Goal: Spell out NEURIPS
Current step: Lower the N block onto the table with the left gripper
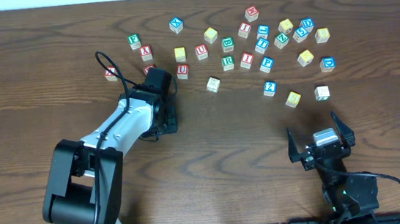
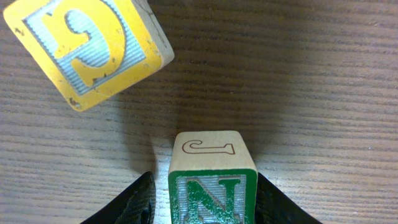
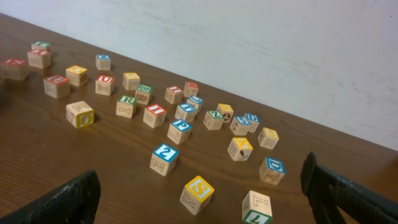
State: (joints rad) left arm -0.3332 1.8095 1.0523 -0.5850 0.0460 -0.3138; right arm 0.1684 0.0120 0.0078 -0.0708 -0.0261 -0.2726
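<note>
The green N cube (image 2: 211, 194) stands on the table between the fingers of my left gripper (image 2: 205, 182), which is open, with a strip of table showing on the cube's left side. In the overhead view that gripper (image 1: 168, 108) hides the N cube. Other letter cubes lie scattered: E (image 1: 133, 40), U (image 1: 201, 51), R (image 1: 227, 62), I (image 1: 246, 60), P (image 1: 267, 64) and a yellow S (image 1: 293, 98). My right gripper (image 1: 313, 129) is open and empty, just short of the S (image 3: 198, 194).
A tilted yellow cube (image 2: 87, 46) lies beyond the N cube, to its left. Next to the S stand a blue 2 cube (image 3: 164, 158), a green 7 cube (image 3: 256, 207) and a blue D cube (image 3: 272, 170). A red A cube (image 1: 146, 52) sits behind the left arm.
</note>
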